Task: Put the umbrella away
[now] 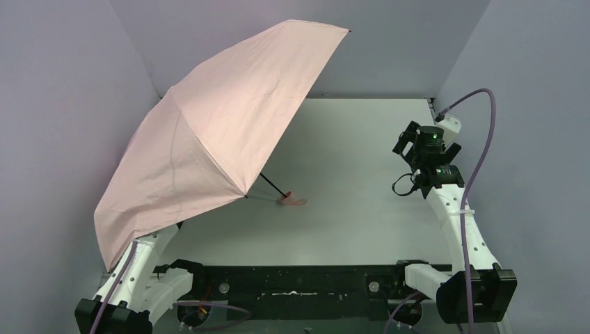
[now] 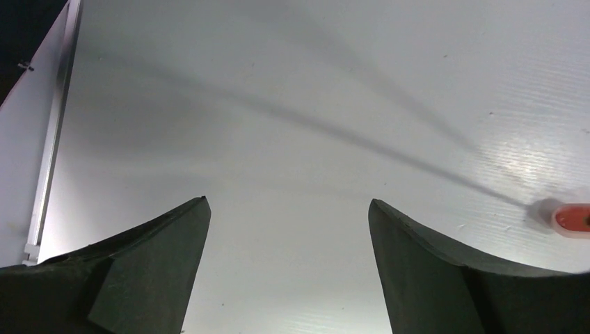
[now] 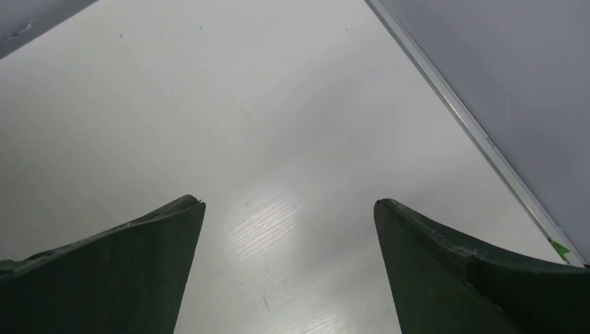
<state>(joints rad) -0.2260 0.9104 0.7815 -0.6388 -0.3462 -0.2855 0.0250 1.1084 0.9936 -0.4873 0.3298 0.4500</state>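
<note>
Umbrella [image 1: 209,132], pale pink and fully open, lies on its side across the left half of the white table [image 1: 362,139]. Its canopy reaches toward the left wall [image 1: 62,139], and its far tip rises against the back wall. Its black shaft [image 1: 271,184] slants down to the pink handle [image 1: 292,200], which rests on the table near the middle. The left arm [image 1: 149,261] disappears beneath the canopy's near edge. In its wrist view the left gripper [image 2: 289,202] hangs with fingers spread wide over bare table, holding nothing, the handle at the view's right border. The right gripper [image 3: 289,202], likewise spread and empty, hovers near the table's right edge beside the right wall [image 3: 501,56]. It is well apart from the umbrella, with open table between.
</note>
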